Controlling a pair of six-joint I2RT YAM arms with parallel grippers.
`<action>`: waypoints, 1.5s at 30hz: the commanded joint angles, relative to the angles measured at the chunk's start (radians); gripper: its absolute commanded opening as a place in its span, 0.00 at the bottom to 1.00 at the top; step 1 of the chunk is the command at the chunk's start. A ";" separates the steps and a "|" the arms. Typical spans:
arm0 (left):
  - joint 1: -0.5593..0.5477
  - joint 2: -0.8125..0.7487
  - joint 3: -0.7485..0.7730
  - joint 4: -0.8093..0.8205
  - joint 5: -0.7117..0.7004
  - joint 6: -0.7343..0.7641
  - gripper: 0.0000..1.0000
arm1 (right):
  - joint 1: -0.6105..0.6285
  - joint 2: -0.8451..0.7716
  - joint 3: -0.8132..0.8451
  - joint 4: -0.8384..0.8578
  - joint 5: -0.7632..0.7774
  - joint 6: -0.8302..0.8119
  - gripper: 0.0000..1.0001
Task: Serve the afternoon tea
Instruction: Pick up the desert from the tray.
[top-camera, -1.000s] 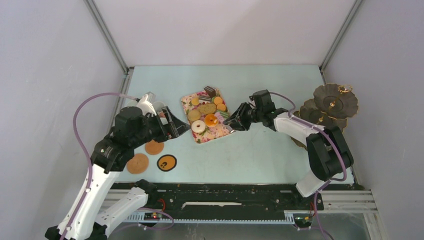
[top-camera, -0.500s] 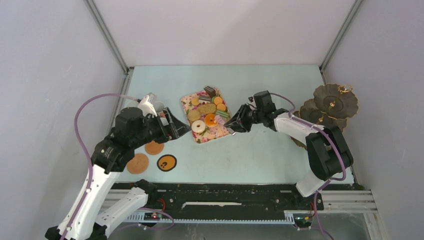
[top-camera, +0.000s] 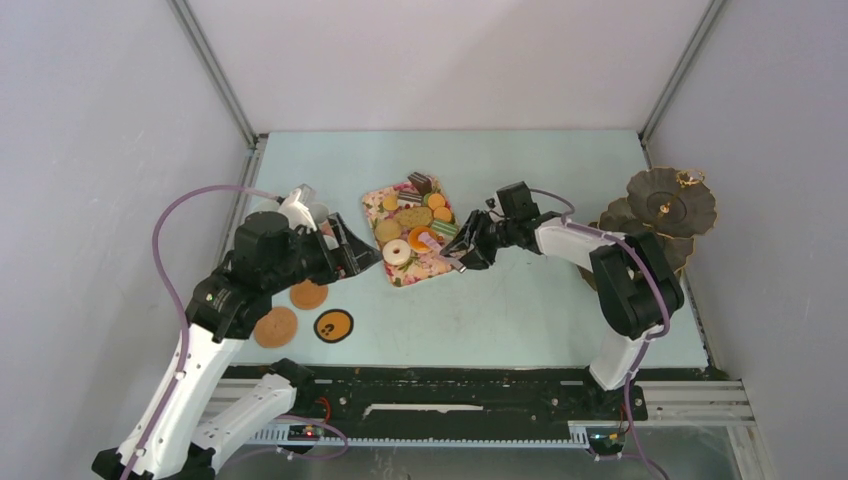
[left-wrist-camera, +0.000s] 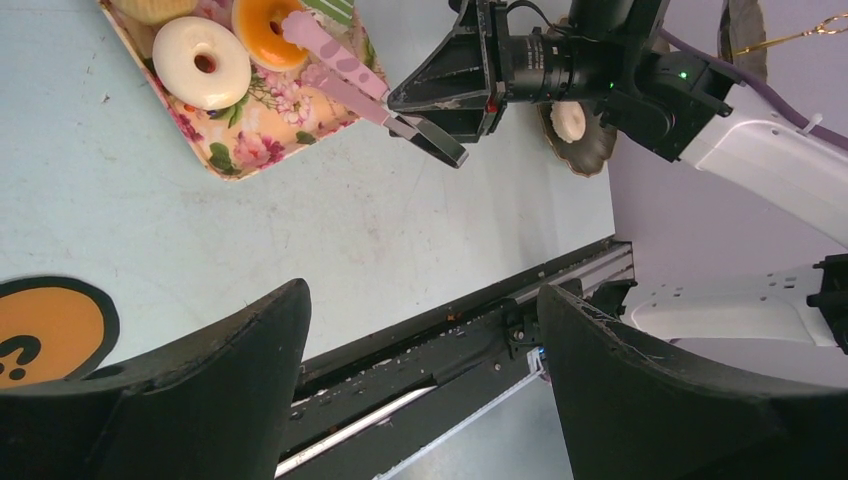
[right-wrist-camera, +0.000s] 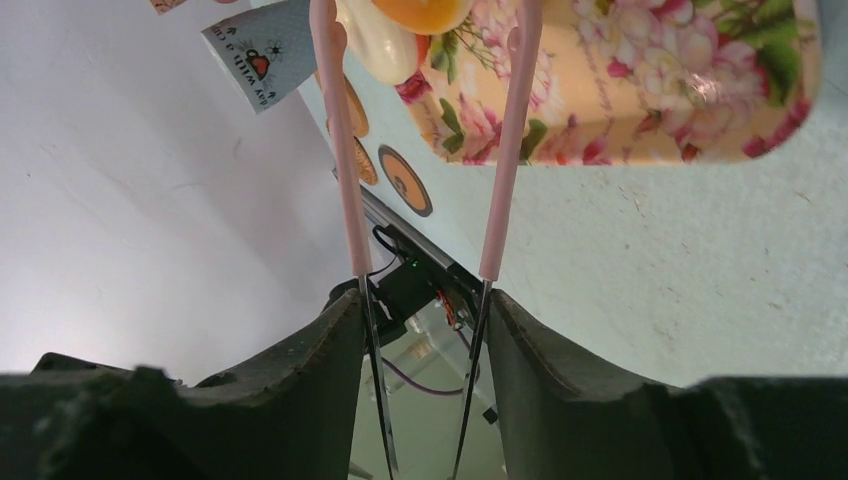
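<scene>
At the near left corner of the pale blue table (top-camera: 520, 320) a black-rimmed orange round coaster (top-camera: 333, 325) is seen, printed with a dark mark like a question mark. Two plain brown round coasters (top-camera: 276, 327) (top-camera: 309, 295) lie just beside it. Above them the left gripper (top-camera: 345, 250) is held with its jaws spread wide and nothing between them.

At the table's middle a floral rectangular tray (top-camera: 420, 272) carries the sweets, with a white iced donut (top-camera: 397, 253) and an orange iced donut (top-camera: 421, 240) nearest. The right gripper (top-camera: 468, 247) is clamped on the handle end of long pink tongs (left-wrist-camera: 335, 72), whose tips are spread over the orange iced donut.

Only the right wrist view shows the red heart on a white cup; its print is too small to be read.

At the right edge stands a dark three-tier scalloped stand (top-camera: 670, 200). One pale round sweet (left-wrist-camera: 569, 120) on its lowest tier is shown only by the left wrist view.
</scene>
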 joint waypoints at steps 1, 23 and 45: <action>0.011 0.002 0.014 0.026 0.016 0.017 0.90 | 0.002 0.041 0.057 0.034 -0.046 0.002 0.50; 0.036 0.025 0.011 0.056 0.039 0.014 0.90 | 0.056 0.111 0.278 -0.293 0.094 -0.313 0.46; 0.037 0.008 0.007 0.035 0.041 0.016 0.90 | 0.075 0.218 0.413 -0.426 0.138 -0.467 0.00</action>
